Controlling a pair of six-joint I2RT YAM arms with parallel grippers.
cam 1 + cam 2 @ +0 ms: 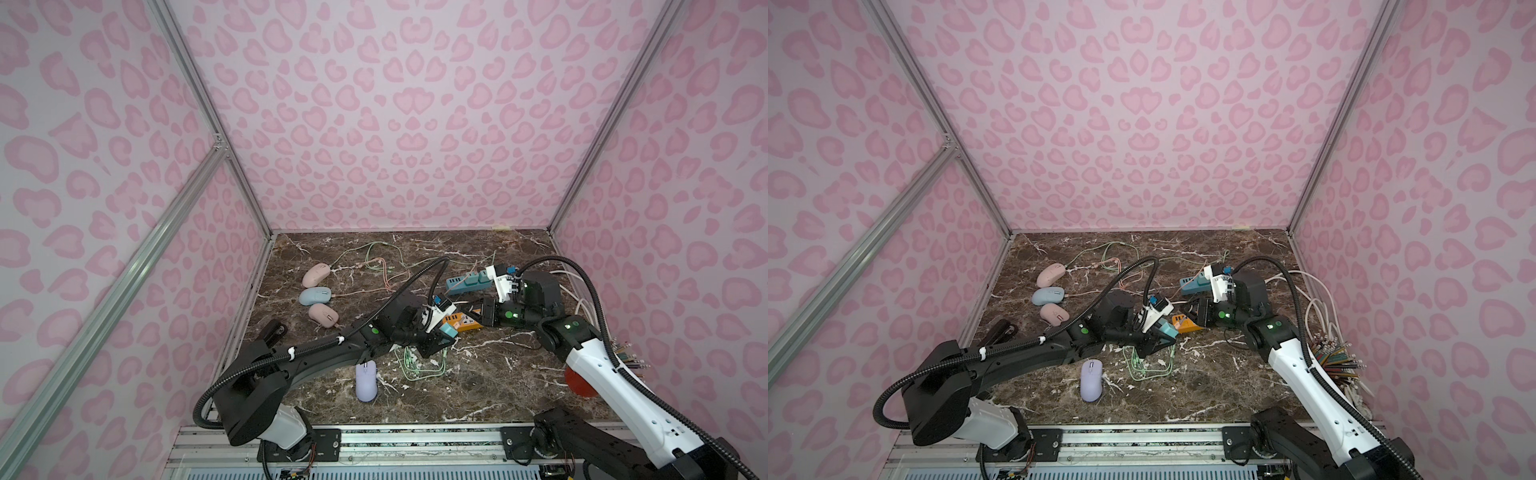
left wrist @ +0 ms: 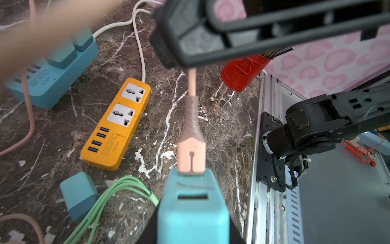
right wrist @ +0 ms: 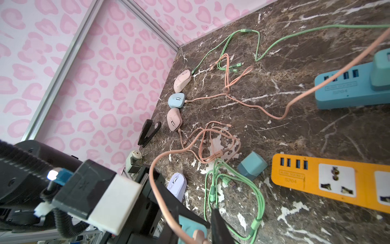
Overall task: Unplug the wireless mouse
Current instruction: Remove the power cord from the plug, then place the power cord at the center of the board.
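Two claws | left claw (image 2: 193,231) clamps teal adapter (image 2: 193,211) | right claw (image 2: 190,63) closes on pink cable (image 2: 192,84) | orange strip (image 2: 118,135), green cable (image 2: 109,194) nearby

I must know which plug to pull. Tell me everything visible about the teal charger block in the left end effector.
The teal charger block is boxy, round-edged, matte plastic by its look. The left end effector, shut on its sides, holds it above the tabletop. A pink plug sits in one USB port on its end face; the second slot beside it is empty.
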